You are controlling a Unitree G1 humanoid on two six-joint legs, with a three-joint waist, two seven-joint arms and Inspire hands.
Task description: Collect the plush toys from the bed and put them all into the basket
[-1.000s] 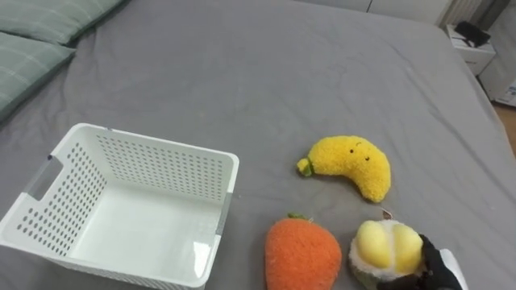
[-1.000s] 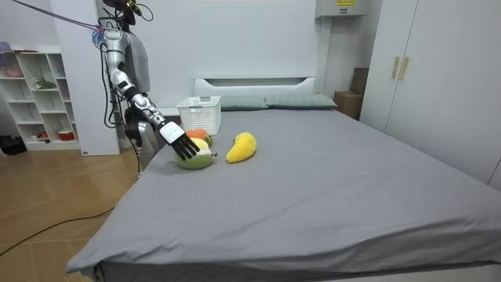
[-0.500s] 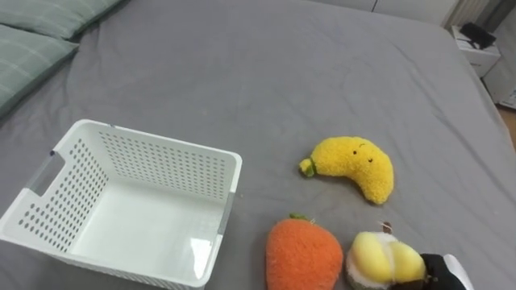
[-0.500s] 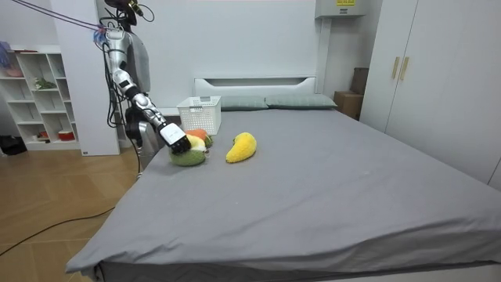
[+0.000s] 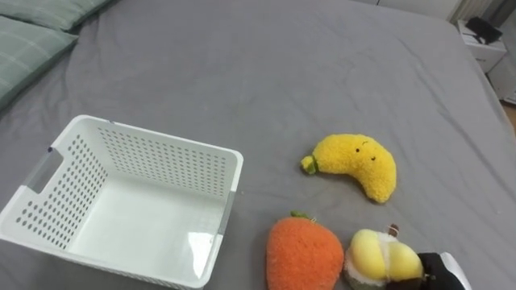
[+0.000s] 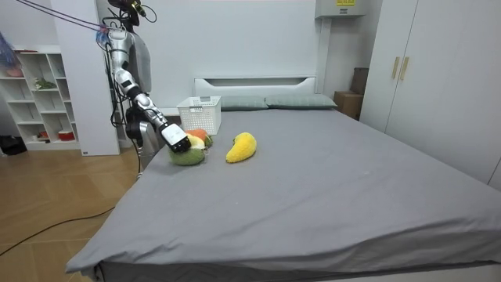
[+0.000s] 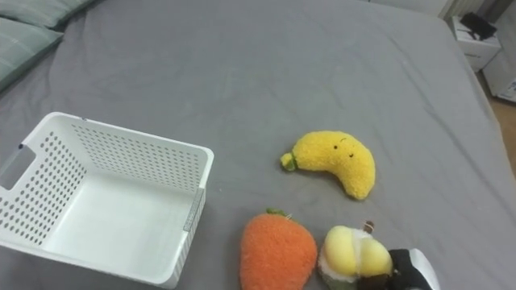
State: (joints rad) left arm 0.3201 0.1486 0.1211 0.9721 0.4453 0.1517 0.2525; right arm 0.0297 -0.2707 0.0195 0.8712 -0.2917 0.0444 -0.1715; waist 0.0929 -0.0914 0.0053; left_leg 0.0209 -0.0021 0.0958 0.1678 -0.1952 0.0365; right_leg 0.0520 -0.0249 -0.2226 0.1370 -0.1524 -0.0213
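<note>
Right hand is sitting at the lower right of the eye views, dark fingers curling in against the yellow-green plush toy and clasping it. The toy is resting on the bed, low, near the front edge.

The clasped toy is looking round and fuzzy: pale yellow lobes in a green shell. Just left of it, about touching, an orange plush toy is lying with a small green stem on top. A banana plush toy, curved, fuzzy yellow with a tiny face, is lying farther up the bed, apart from both.

White plastic basket is sitting to the left: rectangular, perforated walls, a handle slot at its left end, nothing inside.

Grey sheet is covering the bed, smooth with light creases. Green striped pillows are lying at the upper left.

In the room view the robot is standing at the bedside on the room view's left, arm reaching down to the toys. White headboard, wardrobe, white shelf, wood floor.
</note>
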